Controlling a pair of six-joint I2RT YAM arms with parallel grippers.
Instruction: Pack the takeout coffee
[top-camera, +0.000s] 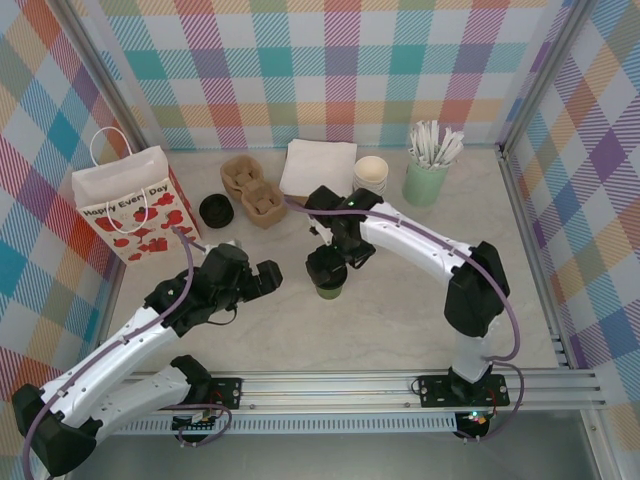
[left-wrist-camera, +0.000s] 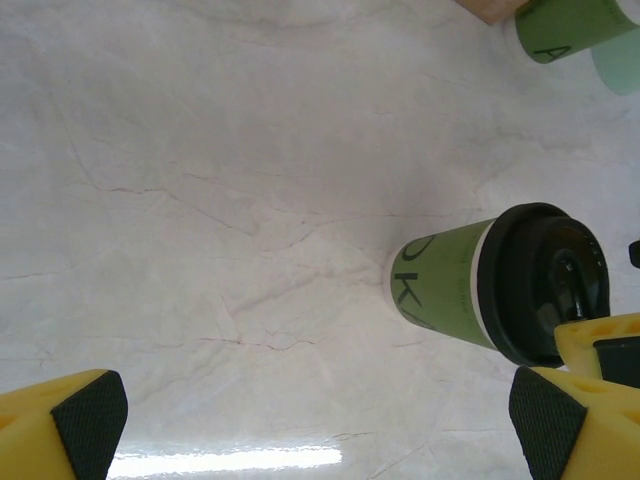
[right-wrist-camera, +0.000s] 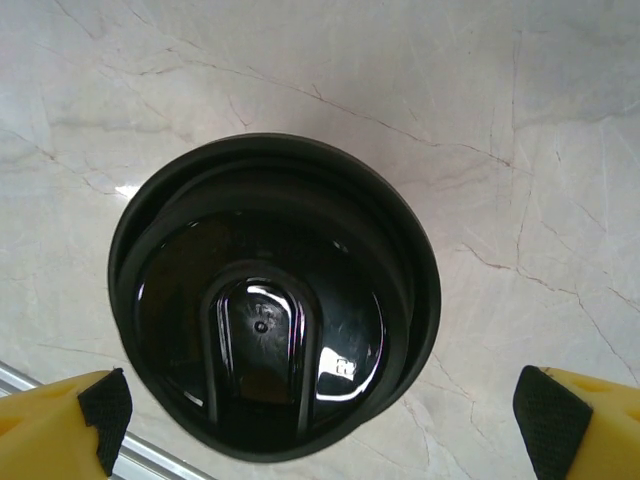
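Top external view: the coffee (top-camera: 328, 291) is standing upright roughly mid-worktop (top-camera: 400, 320), with its black lid on. The right end effector (top-camera: 328, 270) is hanging straight over it, pointing down. The left end effector (top-camera: 262, 280) is sitting at the cup's 9 o'clock, near it but not touching, and aiming toward it.

From the right wrist cam I'm looking right down on the lid (right-wrist-camera: 275, 300). The right end effector (right-wrist-camera: 325, 420) is showing its yellow fingers (right-wrist-camera: 60, 425) spread wide at the bottom corners, with the black pads clear of the lid, so it's gripping nothing.

In the left wrist cam the left end effector (left-wrist-camera: 315, 430) is also spread wide, with bare worktop (left-wrist-camera: 250, 200) between its fingers (left-wrist-camera: 90, 420). The coffee (left-wrist-camera: 445, 290) is sitting over at 3 o'clock in that frame, green side and lid (left-wrist-camera: 545, 285) both showing.

Other stuff in the top view, going by the coffee:
- A paper bag (top-camera: 130, 205) with red hearts is standing at 10 o'clock.
- A spare lid (top-camera: 216, 210) and a cardboard carrier (top-camera: 255, 190) are lying around 11.
- Napkins (top-camera: 318, 165) are sitting at 12.
- Stacked cups (top-camera: 371, 175) and a stick holder (top-camera: 427, 180) are standing around 1.
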